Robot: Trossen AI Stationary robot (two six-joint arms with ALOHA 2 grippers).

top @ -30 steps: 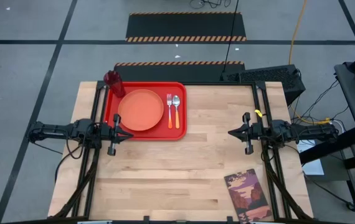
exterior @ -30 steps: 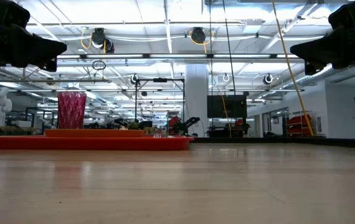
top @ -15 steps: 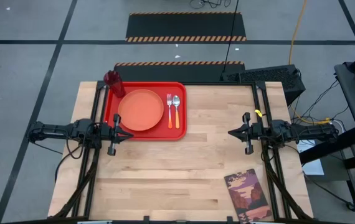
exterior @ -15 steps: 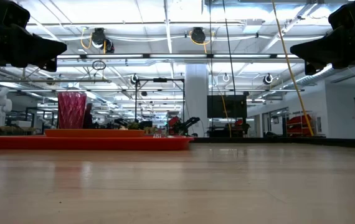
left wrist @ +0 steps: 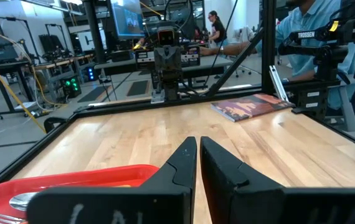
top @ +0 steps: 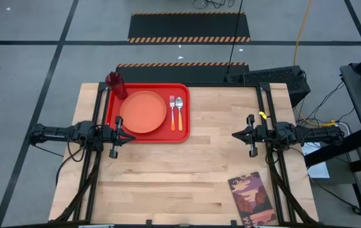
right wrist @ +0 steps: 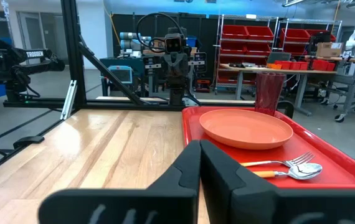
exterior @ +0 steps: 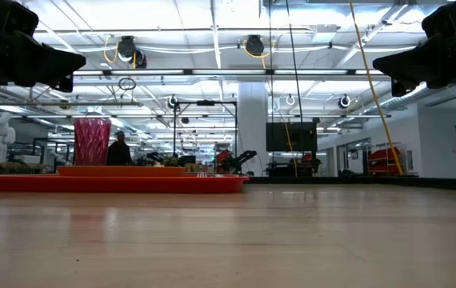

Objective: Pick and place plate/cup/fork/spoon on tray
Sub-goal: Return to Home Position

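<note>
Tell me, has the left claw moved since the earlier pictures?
No. The left claw sits at the same spot beside the tray corner.

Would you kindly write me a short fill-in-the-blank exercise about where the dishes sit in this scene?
1. The plate lies on the red ____.
2. The cup stands at the tray's far ____ corner in the high view.
3. Beside the fork lies the ____.
4. The book lies nearest the ____ claw.

Answers: tray; left; spoon; right
</note>
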